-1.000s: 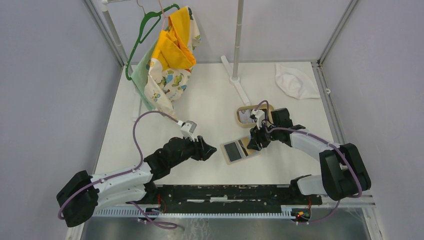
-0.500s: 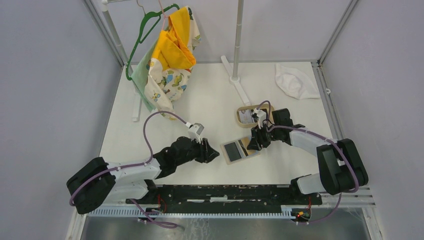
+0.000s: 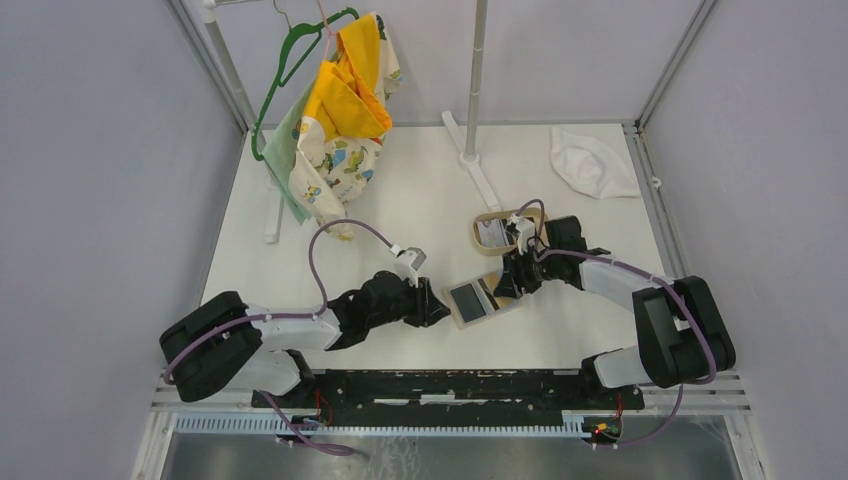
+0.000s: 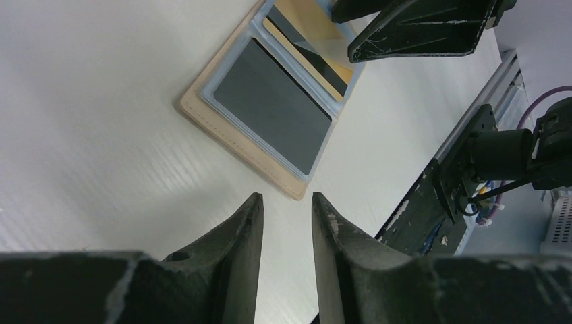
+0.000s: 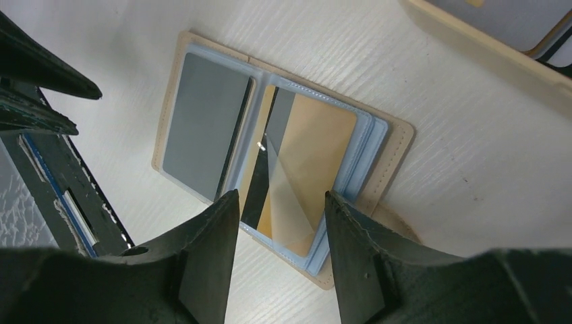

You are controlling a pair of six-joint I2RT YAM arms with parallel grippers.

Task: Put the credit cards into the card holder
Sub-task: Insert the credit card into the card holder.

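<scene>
The tan card holder [image 3: 458,322] lies open on the table between my grippers. Its left sleeve holds a dark grey credit card [image 4: 270,104] [image 5: 202,128], its right sleeve a gold credit card [image 5: 307,158] with a black stripe. My left gripper [image 3: 437,308] [image 4: 287,202] sits low at the holder's near-left corner, its jaws a narrow gap apart with nothing between them. My right gripper [image 3: 505,285] [image 5: 281,196] hovers open over the gold card's edge, holding nothing. More credit cards [image 3: 492,233] lie in the oval tan tray [image 3: 478,242] behind.
A green hanger with yellow and patterned clothes [image 3: 335,110] hangs at the back left. A white pole stand [image 3: 472,150] and a white cloth [image 3: 590,160] are at the back. The black rail [image 3: 450,385] runs along the near edge.
My left arm has slid right, up to the card holder's corner, and its jaws have narrowed. The right gripper has stayed over the holder.
</scene>
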